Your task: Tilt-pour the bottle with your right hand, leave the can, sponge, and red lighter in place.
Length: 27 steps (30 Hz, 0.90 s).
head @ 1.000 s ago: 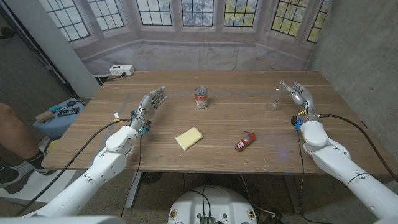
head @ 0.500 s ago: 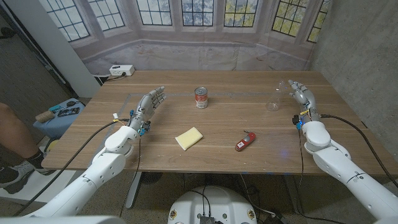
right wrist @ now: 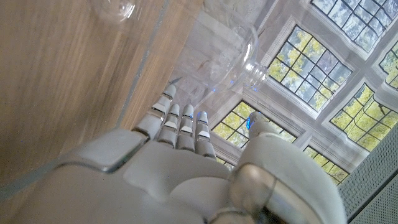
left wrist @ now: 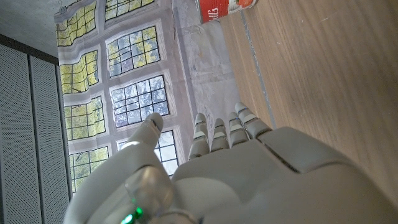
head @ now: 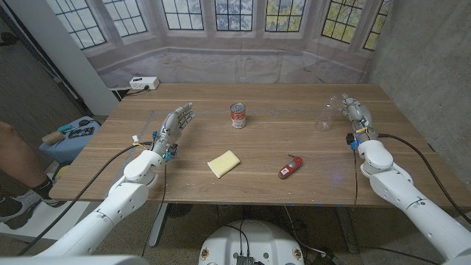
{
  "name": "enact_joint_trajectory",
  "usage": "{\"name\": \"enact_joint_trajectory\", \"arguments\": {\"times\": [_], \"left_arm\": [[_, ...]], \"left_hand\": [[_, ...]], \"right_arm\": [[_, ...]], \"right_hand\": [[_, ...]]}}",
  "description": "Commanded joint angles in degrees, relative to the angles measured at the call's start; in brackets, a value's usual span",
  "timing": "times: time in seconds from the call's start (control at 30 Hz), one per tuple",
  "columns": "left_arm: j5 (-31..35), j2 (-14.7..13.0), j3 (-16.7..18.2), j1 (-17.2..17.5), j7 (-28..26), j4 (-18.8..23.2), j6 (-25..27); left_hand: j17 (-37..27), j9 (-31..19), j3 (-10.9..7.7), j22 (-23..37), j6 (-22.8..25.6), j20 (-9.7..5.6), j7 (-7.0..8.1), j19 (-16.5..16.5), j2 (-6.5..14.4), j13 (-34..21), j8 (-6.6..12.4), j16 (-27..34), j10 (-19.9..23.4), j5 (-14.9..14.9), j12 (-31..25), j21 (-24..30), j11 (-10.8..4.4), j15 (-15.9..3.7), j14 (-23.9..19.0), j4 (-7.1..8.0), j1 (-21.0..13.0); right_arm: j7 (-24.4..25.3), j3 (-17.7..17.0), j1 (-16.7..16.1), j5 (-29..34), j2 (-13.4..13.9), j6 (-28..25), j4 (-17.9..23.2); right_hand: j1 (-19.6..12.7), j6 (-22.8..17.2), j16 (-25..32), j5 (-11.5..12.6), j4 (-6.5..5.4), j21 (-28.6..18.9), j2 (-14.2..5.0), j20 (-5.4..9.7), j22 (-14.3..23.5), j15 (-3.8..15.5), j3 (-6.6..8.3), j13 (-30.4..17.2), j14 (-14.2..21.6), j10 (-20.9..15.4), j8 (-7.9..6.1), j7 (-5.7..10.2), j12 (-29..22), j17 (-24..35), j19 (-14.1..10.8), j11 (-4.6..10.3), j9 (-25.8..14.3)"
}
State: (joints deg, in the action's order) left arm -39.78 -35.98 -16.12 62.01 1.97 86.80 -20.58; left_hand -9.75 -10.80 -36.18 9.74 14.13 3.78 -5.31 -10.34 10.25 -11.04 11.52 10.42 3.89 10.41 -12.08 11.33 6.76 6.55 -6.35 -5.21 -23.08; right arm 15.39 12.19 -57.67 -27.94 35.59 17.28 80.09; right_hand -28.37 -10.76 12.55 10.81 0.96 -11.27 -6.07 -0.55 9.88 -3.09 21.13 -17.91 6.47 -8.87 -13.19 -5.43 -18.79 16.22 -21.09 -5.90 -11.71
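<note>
A clear bottle (head: 324, 118) stands near the table's back right; the right wrist view shows the bottle (right wrist: 217, 56) just beyond my fingertips. My right hand (head: 355, 112) is close beside it on its right, fingers straight and thumb apart, holding nothing. The red-and-white can (head: 238, 115) stands at the back middle, and the can (left wrist: 214, 9) also appears past my left hand (left wrist: 249, 174). A yellow sponge (head: 224, 163) lies in the middle and a red lighter (head: 290, 167) to its right. My left hand (head: 176, 124) is open at the left, fingers stretched out.
A white power strip (head: 143, 83) lies at the table's back left corner. Left of the table are a blue stool (head: 73, 136) with small items and a person's leg (head: 11, 140). A grey wall runs close along the right side.
My right hand has shifted slightly beside the bottle. The can, sponge, lighter and left hand have not moved.
</note>
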Motion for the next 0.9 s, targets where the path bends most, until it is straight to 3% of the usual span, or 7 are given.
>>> {"name": "enact_joint_trajectory", "arguments": {"times": [0.03,0.27,0.4,0.9], "left_arm": [[0.6,0.2,0.0,0.1,-1.5,1.1,0.6],[0.6,0.4,-0.3,-0.3,-1.5,1.1,1.1],[0.6,0.5,-0.5,-0.8,-1.2,0.8,1.2],[0.0,1.4,-1.2,-1.2,0.1,-0.6,0.6]], "left_hand": [[-0.1,-0.3,0.05,0.3,0.7,0.24,-0.08,-0.4,0.1,-0.2,0.11,0.0,0.1,0.4,0.0,0.0,0.30,0.57,-0.2,0.07,-0.8],[-0.1,-0.3,0.01,0.3,0.9,0.16,-0.06,-0.4,0.1,-0.2,0.09,0.0,0.1,0.4,0.0,0.0,0.37,0.57,-0.3,0.13,-0.8],[-0.1,-0.3,-0.01,0.3,0.9,0.21,0.00,-0.4,0.1,-0.2,0.08,0.0,0.2,0.4,-0.1,0.0,0.42,0.56,-0.3,0.18,-0.8],[-0.1,-0.3,-0.11,0.3,0.8,0.30,-0.03,-0.4,0.1,-0.3,-0.05,0.0,0.2,0.4,0.0,0.0,0.38,0.57,-0.3,0.33,-0.7]], "right_arm": [[-7.3,-0.1,2.6,-6.6,-1.7,3.5,-5.6],[-9.3,-0.7,2.8,-9.2,-2.7,5.4,-7.4],[-8.5,-1.2,1.9,-9.2,-2.4,6.0,-6.4],[-1.8,-3.9,-5.7,-6.0,2.2,3.5,7.4]], "right_hand": [[-0.1,-0.3,0.5,0.5,-0.15,-0.4,-1.52,0.80,0.0,0.62,0.63,0.1,0.2,-0.5,-0.13,0.39,0.3,-0.1,0.0,0.23,0.0],[0.5,-0.8,0.6,0.4,-0.30,-0.4,-1.91,0.92,0.0,0.84,0.46,0.3,0.3,-0.9,-0.21,0.38,0.4,-0.1,-0.2,0.20,0.0],[0.6,-0.9,0.6,0.4,-0.27,-0.4,-1.90,0.96,0.0,0.91,0.38,0.4,0.3,-1.0,-0.18,0.49,0.5,-0.2,-0.2,0.15,0.1],[1.0,-0.9,0.5,0.4,0.36,-0.4,-1.42,0.83,0.0,0.58,-0.03,0.9,0.8,-1.1,0.08,0.20,1.0,-0.7,-0.6,-0.11,0.2]]}}
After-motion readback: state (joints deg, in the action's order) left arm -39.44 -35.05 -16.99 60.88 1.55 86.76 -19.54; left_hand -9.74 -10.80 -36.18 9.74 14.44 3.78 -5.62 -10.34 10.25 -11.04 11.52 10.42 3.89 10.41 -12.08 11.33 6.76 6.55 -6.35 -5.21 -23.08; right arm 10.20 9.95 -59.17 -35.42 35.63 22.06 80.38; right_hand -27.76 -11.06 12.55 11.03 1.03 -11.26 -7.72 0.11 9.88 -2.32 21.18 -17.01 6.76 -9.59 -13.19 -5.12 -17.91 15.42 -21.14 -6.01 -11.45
